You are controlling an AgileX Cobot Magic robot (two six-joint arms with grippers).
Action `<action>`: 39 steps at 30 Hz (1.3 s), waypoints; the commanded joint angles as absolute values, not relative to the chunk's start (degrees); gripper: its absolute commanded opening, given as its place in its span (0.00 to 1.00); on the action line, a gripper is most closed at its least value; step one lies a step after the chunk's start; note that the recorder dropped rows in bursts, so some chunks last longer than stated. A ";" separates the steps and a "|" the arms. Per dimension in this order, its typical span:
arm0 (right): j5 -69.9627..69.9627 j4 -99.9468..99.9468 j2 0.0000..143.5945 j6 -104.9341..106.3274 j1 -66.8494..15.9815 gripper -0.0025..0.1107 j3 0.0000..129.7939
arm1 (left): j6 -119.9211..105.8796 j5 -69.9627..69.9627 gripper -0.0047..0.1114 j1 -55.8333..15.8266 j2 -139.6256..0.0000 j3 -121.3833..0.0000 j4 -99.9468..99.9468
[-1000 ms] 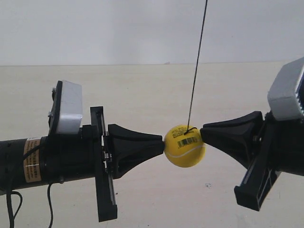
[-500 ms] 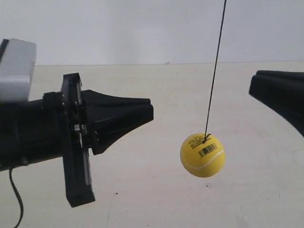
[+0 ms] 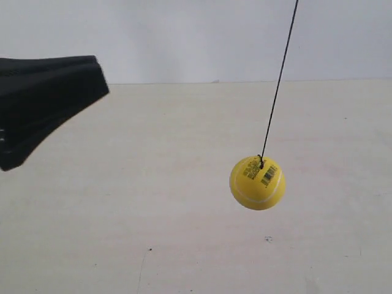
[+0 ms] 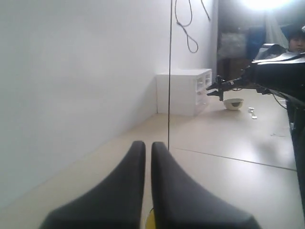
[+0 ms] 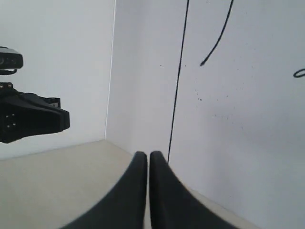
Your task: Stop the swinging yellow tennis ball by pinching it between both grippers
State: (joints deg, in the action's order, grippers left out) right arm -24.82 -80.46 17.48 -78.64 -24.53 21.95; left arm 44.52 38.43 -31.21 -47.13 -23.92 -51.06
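Observation:
The yellow tennis ball (image 3: 257, 182) hangs free on its thin black string (image 3: 278, 82), barcode sticker facing the exterior view, with no gripper touching it. The gripper of the arm at the exterior view's left (image 3: 92, 76) shows only as a large black wedge, up and well away from the ball. No other gripper appears in that view. My left gripper (image 4: 147, 144) is shut and empty, the string (image 4: 169, 71) just past its tips and a yellow sliver of the ball (image 4: 150, 220) beneath it. My right gripper (image 5: 147, 154) is shut and empty beside the string (image 5: 177, 90).
Pale tabletop (image 3: 184, 233) below, white wall behind. A white drawer unit (image 4: 183, 93) and a white bowl (image 4: 233, 103) stand farther along the table. The opposite arm (image 4: 279, 76) shows in the left wrist view, and the other gripper (image 5: 33, 119) in the right wrist view.
A second ago both grippers pinched the ball. They have pulled apart: the one at the exterior view's right left the frame, the left one drew up and back. The ball hangs loose.

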 commanded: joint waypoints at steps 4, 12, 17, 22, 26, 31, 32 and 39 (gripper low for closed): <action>-25.44 -80.36 13.82 -79.21 -24.55 0.02 21.86 | 48.98 28.70 0.08 -31.28 -33.04 -21.16 -51.47; -26.82 -80.36 13.70 -79.35 -24.55 0.02 21.86 | 56.84 28.46 0.08 -31.28 -20.48 -17.43 -51.69; -26.97 -80.36 13.70 -79.35 -24.55 0.02 21.86 | 56.84 28.23 0.08 -31.28 -15.78 -16.53 -51.86; -28.01 -80.36 13.70 -79.35 -24.55 0.02 21.86 | 56.84 28.67 0.08 -31.28 -13.91 -16.53 -51.86; -28.24 -80.36 13.70 -79.35 -24.55 0.02 21.86 | 56.84 28.67 0.08 -31.28 -13.91 -16.53 -51.86; -28.24 -80.36 13.70 -79.35 -24.55 0.02 21.86 | 56.84 28.67 0.08 -31.28 -13.91 -16.53 -51.86; -28.24 -80.36 13.70 -79.35 -24.55 0.02 21.86 | 56.84 28.67 0.08 -31.28 -13.91 -16.53 -51.86; -28.24 -80.36 13.70 -79.35 -24.55 0.02 21.86 | 56.84 28.67 0.08 -31.28 -13.91 -16.53 -51.86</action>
